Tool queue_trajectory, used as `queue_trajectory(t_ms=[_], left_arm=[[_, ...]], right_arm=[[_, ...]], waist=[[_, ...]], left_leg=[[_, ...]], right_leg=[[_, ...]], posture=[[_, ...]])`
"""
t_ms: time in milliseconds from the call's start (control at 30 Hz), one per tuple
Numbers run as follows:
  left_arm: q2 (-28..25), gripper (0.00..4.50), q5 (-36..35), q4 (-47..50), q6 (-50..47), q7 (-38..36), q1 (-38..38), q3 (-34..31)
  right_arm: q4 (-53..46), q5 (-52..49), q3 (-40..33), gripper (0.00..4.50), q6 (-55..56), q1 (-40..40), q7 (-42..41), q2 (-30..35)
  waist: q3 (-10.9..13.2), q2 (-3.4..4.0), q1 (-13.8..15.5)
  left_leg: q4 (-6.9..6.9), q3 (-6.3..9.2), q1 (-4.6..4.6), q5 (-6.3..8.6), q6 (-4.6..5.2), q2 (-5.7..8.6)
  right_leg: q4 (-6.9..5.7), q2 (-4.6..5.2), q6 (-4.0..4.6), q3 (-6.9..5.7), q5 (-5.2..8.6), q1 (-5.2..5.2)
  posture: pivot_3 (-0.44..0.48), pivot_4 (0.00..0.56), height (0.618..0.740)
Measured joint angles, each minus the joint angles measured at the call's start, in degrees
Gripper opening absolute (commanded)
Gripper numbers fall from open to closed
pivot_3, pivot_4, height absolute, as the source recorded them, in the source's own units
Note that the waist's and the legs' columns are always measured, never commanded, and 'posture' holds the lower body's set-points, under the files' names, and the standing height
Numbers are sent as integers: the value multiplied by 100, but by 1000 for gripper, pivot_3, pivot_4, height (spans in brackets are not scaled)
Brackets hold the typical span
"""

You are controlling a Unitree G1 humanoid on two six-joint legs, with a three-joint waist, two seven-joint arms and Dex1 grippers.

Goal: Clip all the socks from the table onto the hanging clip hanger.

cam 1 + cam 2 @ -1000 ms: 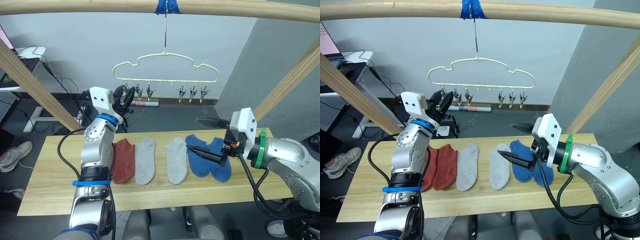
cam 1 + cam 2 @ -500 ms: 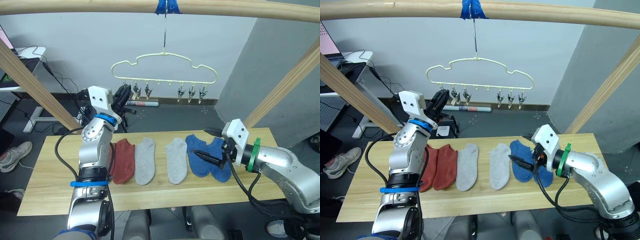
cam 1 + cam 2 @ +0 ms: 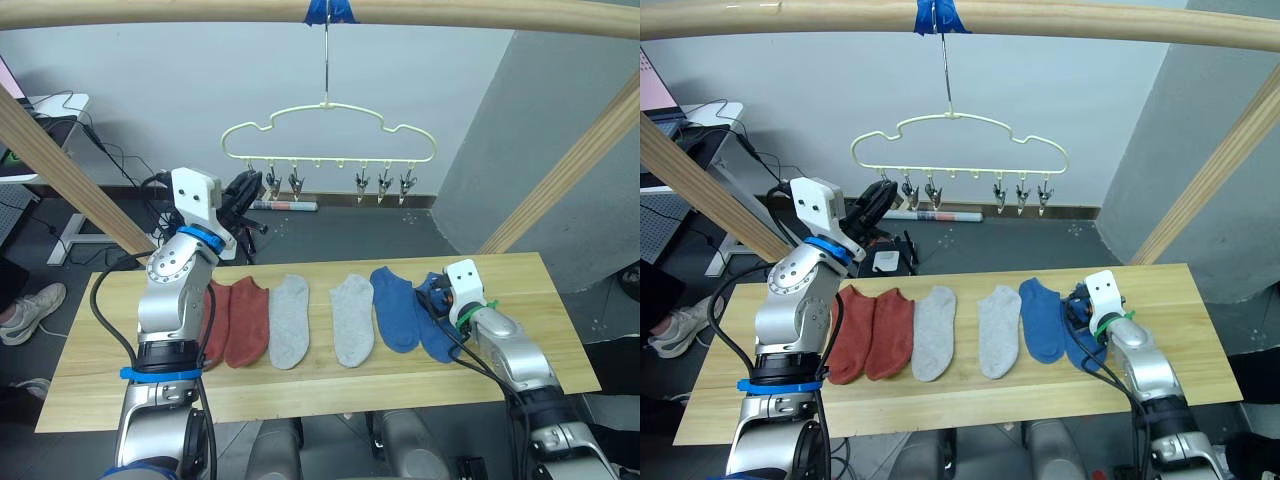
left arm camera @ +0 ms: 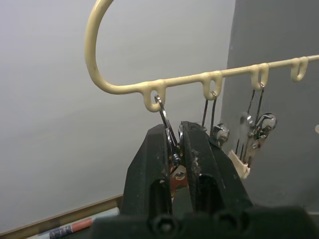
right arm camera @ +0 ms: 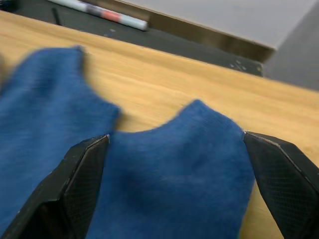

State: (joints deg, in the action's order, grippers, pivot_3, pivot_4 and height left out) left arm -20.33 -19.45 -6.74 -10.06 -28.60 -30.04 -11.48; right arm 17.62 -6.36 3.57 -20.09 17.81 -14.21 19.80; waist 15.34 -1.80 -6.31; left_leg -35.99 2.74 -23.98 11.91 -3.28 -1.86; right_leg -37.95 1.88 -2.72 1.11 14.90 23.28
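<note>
The right gripper is set low on the table near its right end, its two black fingers spread wide to either side of the cuff end of the rightmost blue sock, with nothing yet pinched. That sock can be judged light, limp and easily bunched; a hold is best taken at the open cuff, where a doubled edge gives the fingers something to grip and leaves a free hem for a clip. The second blue sock lies just beside it, the two touching or overlapping slightly, so it could be dragged along. Further along the table toward its left end are laid two grey socks and two rust-red socks, all flat in a row. The left gripper is raised above the table's far edge, its fingers pressed together on the leftmost metal clip of the pale-yellow clip hanger, which hangs by its hook from a wooden pole; the other clips dangle empty. A slanting pole of the frame stands beyond the right end of the table and may crowd the lifting path.
</note>
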Motion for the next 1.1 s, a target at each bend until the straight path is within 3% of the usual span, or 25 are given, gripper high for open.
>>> queue_trajectory(t_ms=[100,200,567,700,867,967,1100], left_arm=[[-47,66,-42,47,-116,-57,7,-4],[-78,66,-76,69,-224,-89,8,-3],[-153,66,-487,297,-809,-323,12,-18],[-189,66,-729,430,-1126,-357,12,-26],[-231,66,-1006,514,-1570,-433,12,-51],[-239,66,-1183,591,-1808,-445,8,-76],[-242,66,-1282,680,-1982,-450,5,-87]], right_arm=[[678,38,-167,4500,258,260,11,-103],[998,9,-318,3890,317,439,-53,-140],[930,61,-362,93,354,349,-227,-294],[393,245,-70,0,420,130,-566,-153],[-1007,609,755,0,571,275,-1317,131],[-1527,792,1282,0,582,678,-1593,-132],[-1497,1016,1797,0,585,1181,-1618,-696]], waist=[[7,3,23],[7,4,34],[7,4,91],[11,9,102],[29,27,23],[29,27,-15],[29,27,-10]], left_leg=[[1,0,0,0,0,0],[0,1,1,0,0,0],[-4,2,4,-1,0,0],[-2,1,0,0,0,0],[-2,2,1,-1,-1,-5],[-1,8,2,-1,-1,-16],[-1,8,-2,-1,-2,-20]], right_leg=[[0,0,4,-1,-2,0],[-3,1,3,-1,-2,-1],[-4,0,-2,-1,-1,-5],[-2,0,-3,1,-1,0],[-5,-9,-3,2,-1,4],[-5,-20,-3,-1,-1,4],[-3,-23,-1,-2,-2,6]], posture=[[-151,285,740],[-150,281,740],[-167,276,740],[-179,279,740],[-191,278,740],[-192,274,740],[-190,270,740]])
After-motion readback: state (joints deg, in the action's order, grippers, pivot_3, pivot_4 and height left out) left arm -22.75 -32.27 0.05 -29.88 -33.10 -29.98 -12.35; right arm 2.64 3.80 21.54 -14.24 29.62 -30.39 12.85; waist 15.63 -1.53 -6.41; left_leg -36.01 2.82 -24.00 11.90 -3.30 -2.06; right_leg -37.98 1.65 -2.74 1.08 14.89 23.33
